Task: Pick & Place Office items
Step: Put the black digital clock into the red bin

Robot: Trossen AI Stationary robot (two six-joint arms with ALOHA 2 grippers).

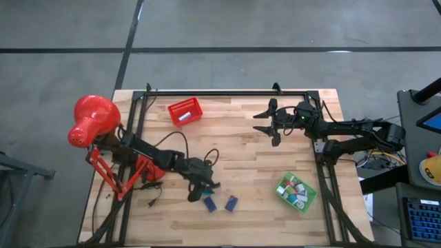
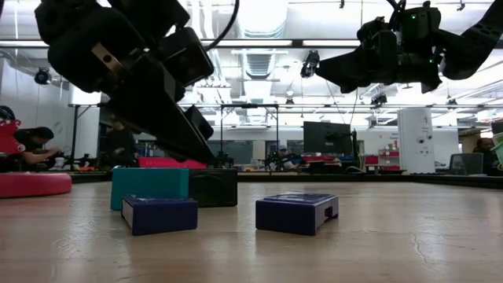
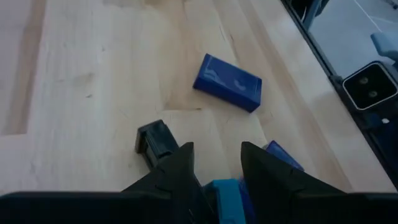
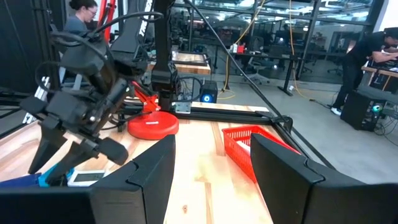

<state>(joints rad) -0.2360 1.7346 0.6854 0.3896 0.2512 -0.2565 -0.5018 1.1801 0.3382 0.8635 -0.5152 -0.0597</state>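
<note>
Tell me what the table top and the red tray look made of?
Table top: looks like wood, pale planks with visible grain and seams, a dull sheen. Red tray: probably moulded plastic, uniform bright red with latticed walls.

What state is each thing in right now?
left end effector: part open, empty, above teal block.
teal block: loose, at the tabletop.
right end effector: open, empty, raised.
left navy block: flat, loose.
right navy block: flat, loose.
black clip: loose on table.
red tray: upright, holds a white piece.
green tray: upright, nearly full.
</note>
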